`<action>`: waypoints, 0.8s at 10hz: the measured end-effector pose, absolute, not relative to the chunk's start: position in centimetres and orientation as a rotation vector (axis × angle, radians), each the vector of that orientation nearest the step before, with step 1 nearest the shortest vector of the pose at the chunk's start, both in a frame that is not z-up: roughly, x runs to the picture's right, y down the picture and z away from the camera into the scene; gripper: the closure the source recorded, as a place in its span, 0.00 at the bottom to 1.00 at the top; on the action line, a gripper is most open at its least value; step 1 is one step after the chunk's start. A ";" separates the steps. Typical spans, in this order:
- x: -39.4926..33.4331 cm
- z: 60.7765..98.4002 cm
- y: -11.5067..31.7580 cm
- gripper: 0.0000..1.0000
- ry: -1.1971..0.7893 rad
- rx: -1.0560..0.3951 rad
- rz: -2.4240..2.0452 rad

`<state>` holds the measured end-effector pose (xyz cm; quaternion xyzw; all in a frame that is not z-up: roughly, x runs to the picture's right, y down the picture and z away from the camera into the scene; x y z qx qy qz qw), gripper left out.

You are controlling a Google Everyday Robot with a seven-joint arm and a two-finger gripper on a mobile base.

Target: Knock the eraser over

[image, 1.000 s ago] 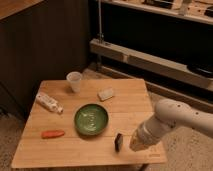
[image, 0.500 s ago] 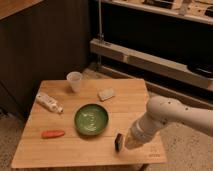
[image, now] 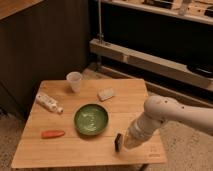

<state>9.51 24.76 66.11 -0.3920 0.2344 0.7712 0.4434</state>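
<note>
Near the bottom middle of the frame, I see the eraser (image: 118,141), a small black block standing close to the front edge of the wooden table (image: 125,97). It looks upright, maybe a bit tilted. Right beside it, on its right, is the gripper (image: 126,143) at the end of my white arm (image: 165,115). The gripper seems to touch the eraser or sit just next to it; I cannot tell which.

Up and to the left of the eraser is the green bowl (image: 91,119), near the middle of the table. Left of the bowl, an orange carrot (image: 53,134) lies flat. Higher on the left lies a white bottle (image: 49,102) on its side. A clear cup (image: 74,81) stands toward the upper left of the table. A pale sponge block (image: 105,94) lies above the bowl, well apart from the eraser.
</note>
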 end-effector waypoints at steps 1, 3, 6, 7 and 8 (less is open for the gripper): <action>9.4 66.2 24.8 0.94 0.582 -0.974 1.907; 9.6 66.4 24.9 0.94 0.588 -0.973 1.906; 8.4 66.9 24.4 0.94 0.579 -0.975 1.883; 8.4 67.0 24.4 0.94 0.579 -0.975 1.882; 8.4 67.1 24.4 0.94 0.576 -0.974 1.883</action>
